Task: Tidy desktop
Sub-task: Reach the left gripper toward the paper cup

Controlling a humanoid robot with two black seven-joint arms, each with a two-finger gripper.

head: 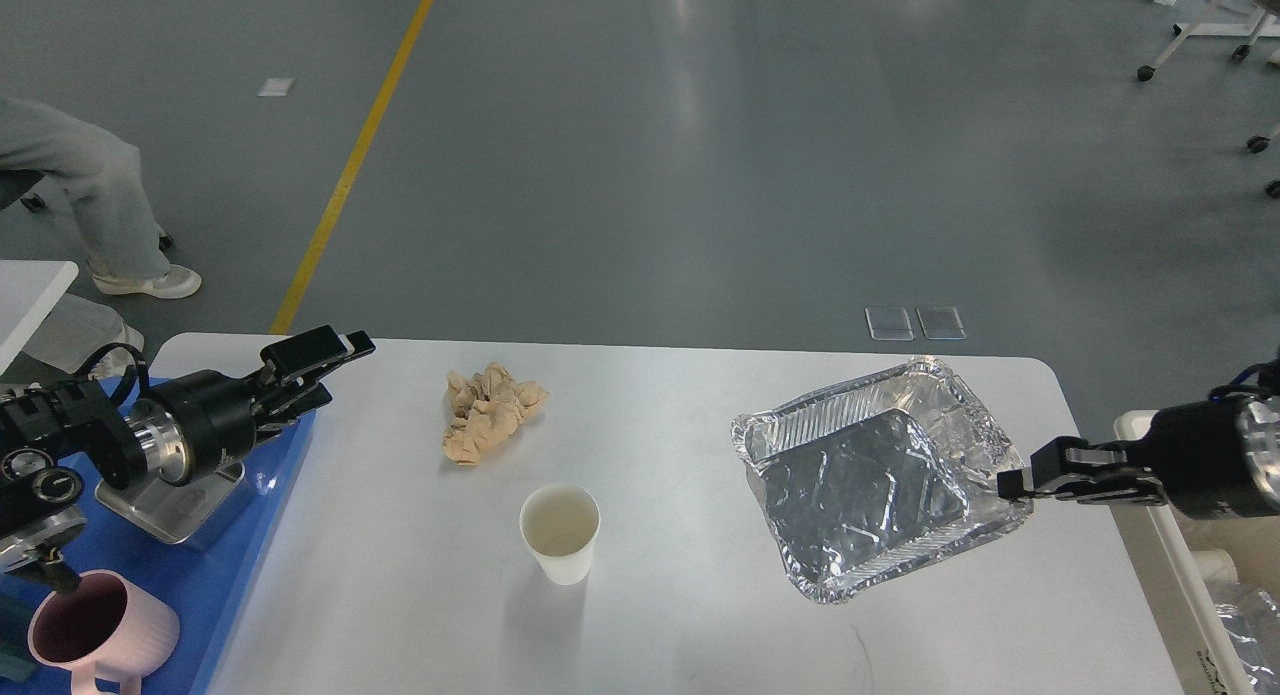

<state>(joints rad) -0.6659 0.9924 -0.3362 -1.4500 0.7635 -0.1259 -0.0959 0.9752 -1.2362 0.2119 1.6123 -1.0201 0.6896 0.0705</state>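
Your white surface [650,595] fills the lower middle of the head view, its far edge running below the grey floor [700,155].

Near its far right corner hangs a crumpled foil tray [870,485]. Your right gripper [1012,483] reaches in from the right edge and its fingers are clenched on the tray's right rim.

Your left gripper [340,353] hangs over the far left corner of the surface and points toward the middle. Its fingers grasp nothing, but seen from the side you cannot tell whether they are open or closed.

A crumpled brown paper wad [488,411] lies near the far edge, left of centre. A white paper cup [559,531] stands upright in the middle, nearer you than the wad and well apart from the foil tray.

At the left edge sits a blue plastic tray [225,575], holding a small steel container [180,500] partly hidden under your left arm and a pink mug [100,635] at its near end.

A white bin [1170,575] stands just beyond the right edge of the surface.
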